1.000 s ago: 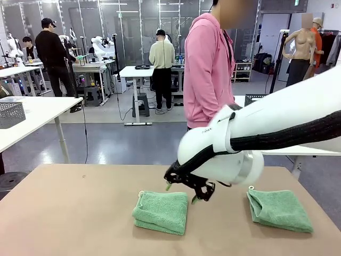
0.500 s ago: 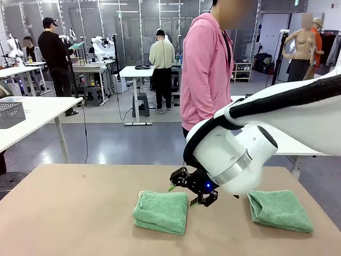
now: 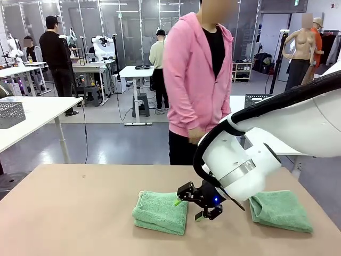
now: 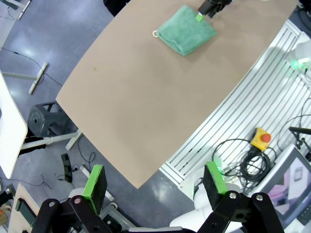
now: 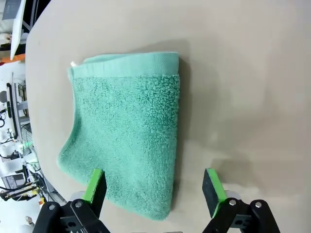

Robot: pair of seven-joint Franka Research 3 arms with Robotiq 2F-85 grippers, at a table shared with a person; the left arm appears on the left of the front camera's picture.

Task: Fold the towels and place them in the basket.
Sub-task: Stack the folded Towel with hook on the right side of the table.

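Two folded green towels lie on the tan table [image 3: 80, 213]: one at the middle [image 3: 160, 212], one at the right [image 3: 281, 209]. My right gripper [image 3: 188, 208] hangs open just above the middle towel's right edge, one green pad over the cloth and one over bare table. In the right wrist view that towel [image 5: 126, 131] lies under the left finger [image 5: 95, 187] of the right gripper [image 5: 154, 189]. My left gripper [image 4: 154, 179] is open and high above the table, looking down on the middle towel [image 4: 187, 30]. A dark mesh basket [image 3: 256, 98] stands on the white table behind.
A person in a pink hoodie [image 3: 197, 74] stands at the table's far edge, facing it. A paler grey mesh basket [image 3: 10, 113] sits on a side table at the left. The tan table's left half is bare. My right arm's white forearm [image 3: 287, 122] spans the right side.
My right gripper has come down and slightly right, toward the middle towel's right edge. The person has stepped left and turned to face the table. Both grippers stayed open.
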